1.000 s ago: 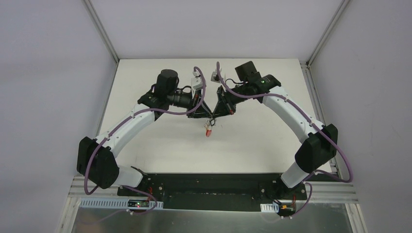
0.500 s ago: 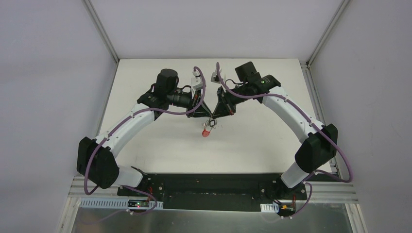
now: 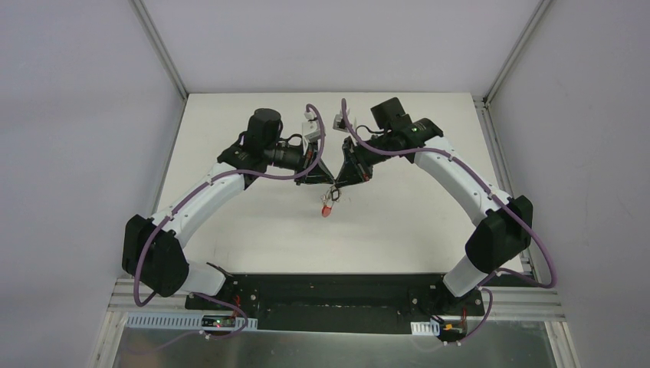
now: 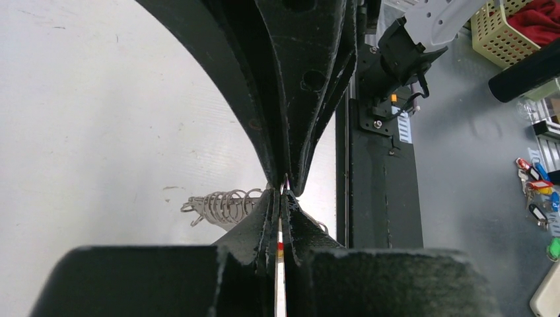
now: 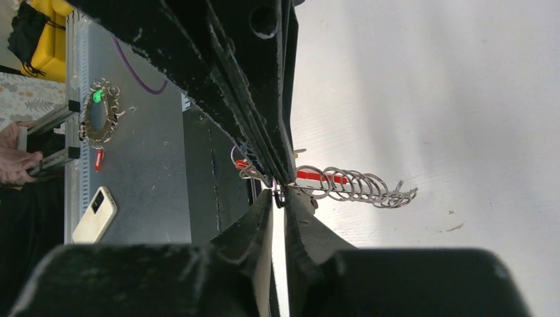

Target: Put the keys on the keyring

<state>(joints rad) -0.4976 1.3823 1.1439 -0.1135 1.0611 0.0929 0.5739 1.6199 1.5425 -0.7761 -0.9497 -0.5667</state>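
The keyring is pinched by the clenched left gripper above mid-table. The right gripper is barely parted, and its grip cannot be told. Bare table is left all around, its edges well apart.

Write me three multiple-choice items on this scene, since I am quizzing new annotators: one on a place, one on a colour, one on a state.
1. Where is the keyring?
A. Middle of the table
B. Far left corner
C. On the base plate

2. What colour is the band by the loops?
A. Blue
B. Green
C. Red

3. How is the left gripper?
A. Wide open
B. Shut
C. Out of view

Answers:
1 A, the top view shows it at the centre.
2 C, the right wrist view shows a red strip along the loops.
3 B, its fingers press together in the left wrist view.
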